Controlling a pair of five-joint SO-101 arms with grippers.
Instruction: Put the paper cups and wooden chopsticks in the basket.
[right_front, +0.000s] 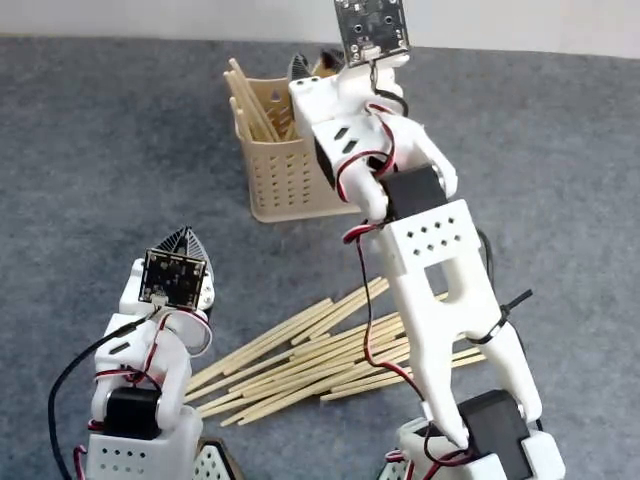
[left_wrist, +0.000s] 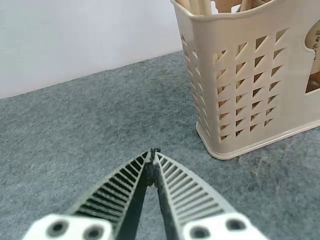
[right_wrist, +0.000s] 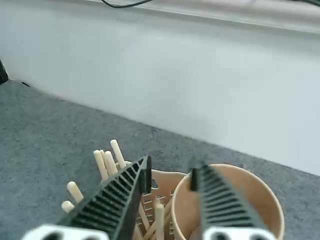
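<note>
Beige perforated plastic basket (right_front: 285, 180) sits directly under the right gripper (right_wrist: 170, 172), whose jaws stand parted and empty; below it, inside, are a brown paper cup (right_wrist: 250, 192) and a few pale wooden chopsticks (right_wrist: 107, 160); a pile of loose chopsticks (right_front: 320, 355) lies on the carpet near the closed, empty left gripper (left_wrist: 154, 155); most chopstick work seems left

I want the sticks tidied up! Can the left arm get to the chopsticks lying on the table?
Probably yes. The chopsticks lie just beside the left arm, their near ends uncovered. The left gripper is shut and points away, so it would have to turn and open first.
</note>
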